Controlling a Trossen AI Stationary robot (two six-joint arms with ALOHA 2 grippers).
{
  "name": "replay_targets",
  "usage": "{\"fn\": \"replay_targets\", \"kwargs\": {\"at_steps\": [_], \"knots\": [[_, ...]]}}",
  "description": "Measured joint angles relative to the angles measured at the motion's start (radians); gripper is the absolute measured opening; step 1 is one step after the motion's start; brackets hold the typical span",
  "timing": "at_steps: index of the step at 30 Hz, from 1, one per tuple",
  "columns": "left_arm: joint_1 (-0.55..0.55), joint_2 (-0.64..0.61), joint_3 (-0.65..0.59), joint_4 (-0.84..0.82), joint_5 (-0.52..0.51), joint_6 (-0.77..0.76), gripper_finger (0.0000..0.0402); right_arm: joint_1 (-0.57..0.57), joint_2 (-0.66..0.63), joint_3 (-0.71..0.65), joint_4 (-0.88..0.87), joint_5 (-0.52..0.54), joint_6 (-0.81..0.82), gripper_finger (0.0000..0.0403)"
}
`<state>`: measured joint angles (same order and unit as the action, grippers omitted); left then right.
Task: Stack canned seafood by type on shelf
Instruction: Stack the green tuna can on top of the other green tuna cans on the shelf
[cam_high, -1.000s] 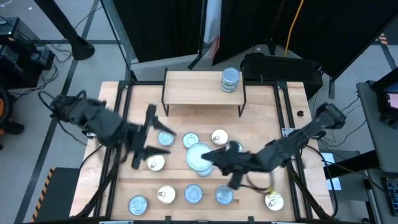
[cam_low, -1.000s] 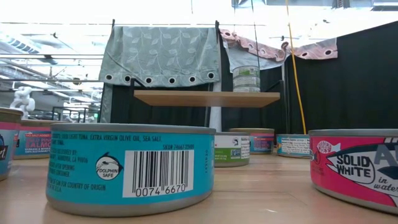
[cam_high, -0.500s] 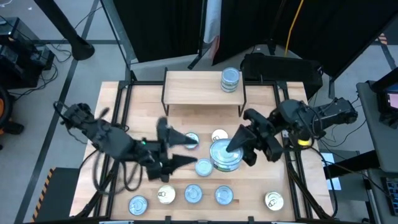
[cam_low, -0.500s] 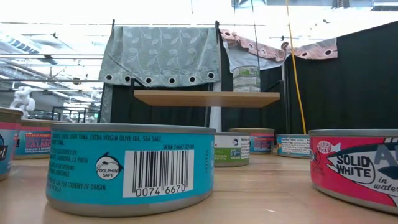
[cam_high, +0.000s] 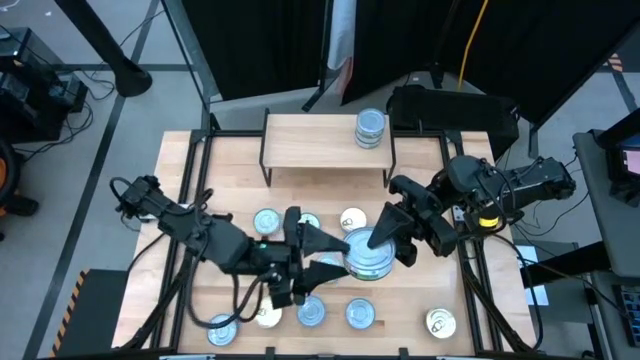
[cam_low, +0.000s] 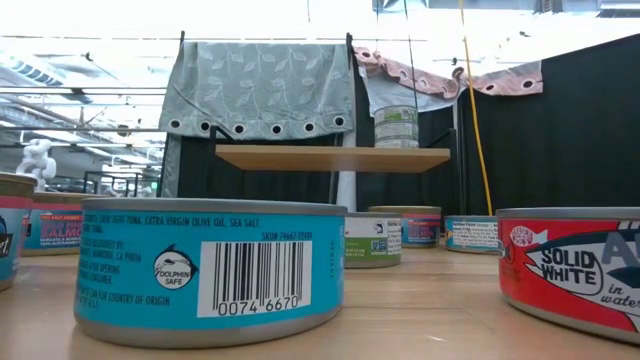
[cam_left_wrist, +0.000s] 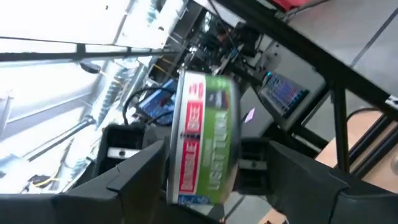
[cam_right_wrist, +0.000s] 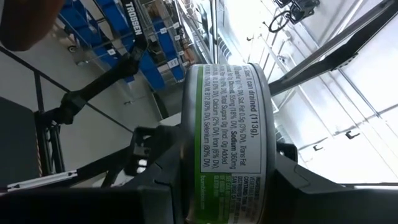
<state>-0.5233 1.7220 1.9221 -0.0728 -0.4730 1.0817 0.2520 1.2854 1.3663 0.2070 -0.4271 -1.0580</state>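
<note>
Stacking barely started: one short pile of tins (cam_high: 370, 128) stands on the shelf (cam_high: 310, 140), toward its right end, and the rest are still down on the tabletop (cam_high: 470, 300).
I have a green-sided tin (cam_high: 366, 252) lifted over the middle of the tabletop, and I read it as caught between both hands: my right hand (cam_high: 385, 238) is clenched on it from the right, and my left hand (cam_high: 322, 252) has its fingers spread either side of the same tin, as the left wrist view shows. I judge this a handover with the trip to the shelf still ahead. Around eight loose tins lie below and in front of the arms, a gold-lidded one (cam_high: 440, 322) off to the right. Nothing blocks the shelf top, though the meeting arms crowd the middle.
</note>
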Motion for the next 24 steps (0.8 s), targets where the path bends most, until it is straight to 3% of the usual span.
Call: {"fn": "replay_targets", "kwargs": {"at_steps": [5, 11, 14, 18, 24], "knots": [[0.027, 0.01, 0.0, 0.015, 0.009, -0.002, 0.0241, 0.0, 0.0, 0.0, -0.011, -0.001, -0.001, 0.013], [0.039, 0.009, 0.0, 0.014, 0.012, -0.007, 0.015, 0.0, 0.0, 0.0, -0.022, 0.012, 0.018, 0.013], [0.039, 0.009, 0.0, 0.017, 0.003, -0.002, 0.0148, -0.003, -0.001, 0.0, -0.022, 0.049, 0.048, 0.0133], [0.037, 0.009, 0.0, 0.01, -0.083, 0.032, 0.0148, 0.004, -0.012, 0.002, -0.113, 0.274, 0.056, 0.0164], [0.043, -0.02, 0.0, -0.08, -0.286, 0.124, 0.0148, 0.056, -0.058, 0.001, -0.265, 0.763, 0.012, 0.0255]]}}
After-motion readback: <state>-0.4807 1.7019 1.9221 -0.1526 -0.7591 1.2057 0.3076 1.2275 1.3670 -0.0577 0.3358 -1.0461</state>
